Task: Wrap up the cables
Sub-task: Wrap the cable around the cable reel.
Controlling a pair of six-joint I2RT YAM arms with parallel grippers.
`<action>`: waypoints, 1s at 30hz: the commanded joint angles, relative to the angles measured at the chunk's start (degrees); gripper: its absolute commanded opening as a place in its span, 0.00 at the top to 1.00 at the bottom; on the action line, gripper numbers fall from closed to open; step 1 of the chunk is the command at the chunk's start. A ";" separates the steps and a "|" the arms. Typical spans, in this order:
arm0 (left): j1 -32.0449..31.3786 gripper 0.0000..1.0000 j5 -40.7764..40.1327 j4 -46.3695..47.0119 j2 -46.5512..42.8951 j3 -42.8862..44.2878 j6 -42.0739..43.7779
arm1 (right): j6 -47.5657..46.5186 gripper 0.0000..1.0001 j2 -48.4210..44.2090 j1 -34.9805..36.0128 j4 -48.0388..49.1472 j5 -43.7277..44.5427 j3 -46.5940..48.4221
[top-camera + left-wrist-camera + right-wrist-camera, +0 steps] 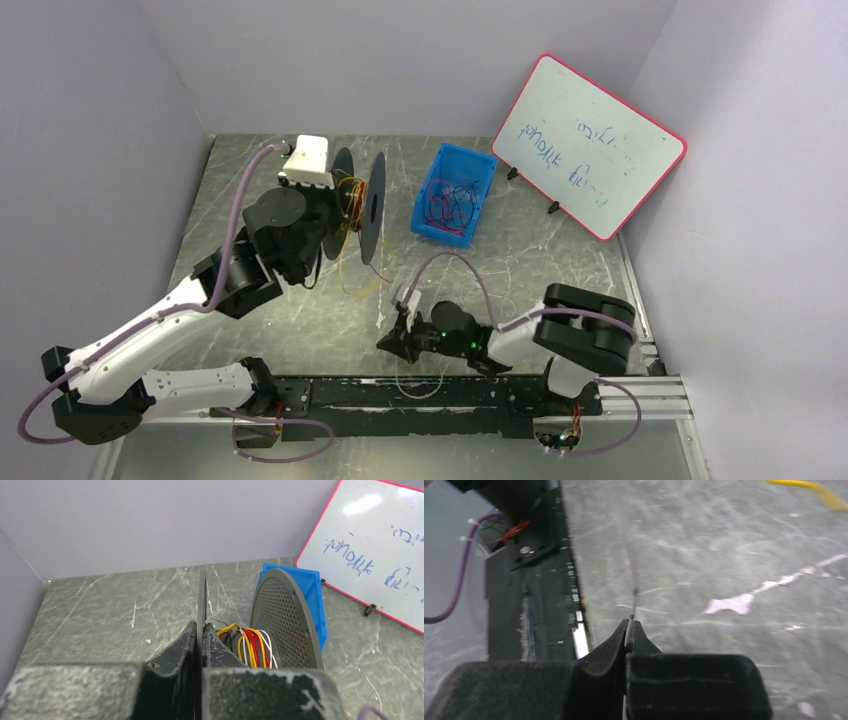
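My left gripper [202, 630] is shut on the thin near disc [202, 595] of a black spool [360, 205] and holds it up on edge at the back left. Red, yellow and white cables [252, 647] are wound round the hub, between that disc and the perforated far disc [285, 620]. Loose yellow and red ends [358, 272] hang from the spool towards the table. Low near the front rail, my right gripper [630, 626] is shut on a thin white cable [634, 587] that runs out ahead of the tips. In the top view that right gripper [388, 340] sits at mid table.
A blue bin [482, 190] holding more tangled cables stands right of the spool. A red-framed whiteboard [590, 145] leans at the back right. The black mounting rail [440, 392] runs along the near edge, with a pale cable loop [420, 385] over it. Grey walls enclose three sides.
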 commanded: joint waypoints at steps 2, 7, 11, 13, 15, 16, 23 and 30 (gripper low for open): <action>0.28 0.93 -6.99 12.30 3.09 2.83 4.06 | -4.18 1.00 -9.92 10.79 -15.55 13.66 3.75; 0.32 0.93 -11.85 17.01 5.55 -0.18 7.34 | -7.45 1.00 -21.95 19.67 -32.84 24.44 10.56; 0.37 0.93 -13.67 17.02 7.33 -2.15 7.94 | -9.54 1.00 -27.52 24.37 -44.52 30.72 17.57; 0.39 0.93 -14.16 15.30 7.89 -2.62 6.59 | -10.52 1.00 -29.41 26.08 -49.55 33.22 22.24; 0.41 0.93 -13.38 12.84 7.89 -3.32 4.71 | -11.40 1.00 -30.60 26.84 -55.01 35.75 26.51; 0.41 0.93 -12.93 11.36 7.80 -3.66 3.76 | -12.25 1.00 -31.00 27.12 -57.88 37.04 28.53; 0.41 0.93 -12.96 -0.71 5.97 -8.02 -6.32 | -19.82 1.00 -30.22 27.13 -74.97 48.83 45.75; 0.32 0.93 -4.95 -3.80 2.76 -13.44 -8.07 | -34.01 1.00 -29.78 23.18 -72.18 56.77 52.67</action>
